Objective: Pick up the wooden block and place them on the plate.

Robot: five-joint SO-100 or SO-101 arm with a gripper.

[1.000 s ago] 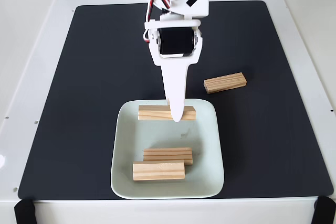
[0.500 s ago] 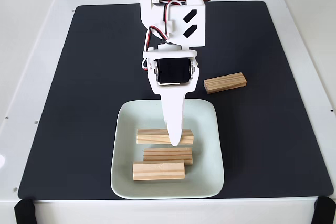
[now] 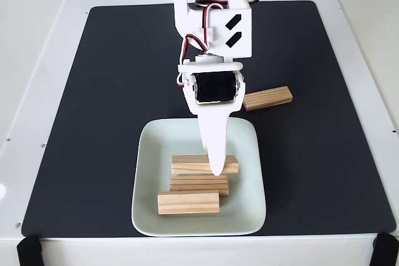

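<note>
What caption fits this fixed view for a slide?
Gripper lowers a third block onto the plate; a fourth block lies on the mat.

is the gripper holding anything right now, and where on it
The gripper appears shut on a wooden block, gripping it right of its middle, over the plate. Whether the block already rests on the plate cannot be told.

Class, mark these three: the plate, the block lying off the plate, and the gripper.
plate (image 3: pixel 148 172), fixed view, bare floor left of the blocks.
block off the plate (image 3: pixel 269 98), fixed view, middle of its top face.
gripper (image 3: pixel 216 171), fixed view, at its fingertips.
</note>
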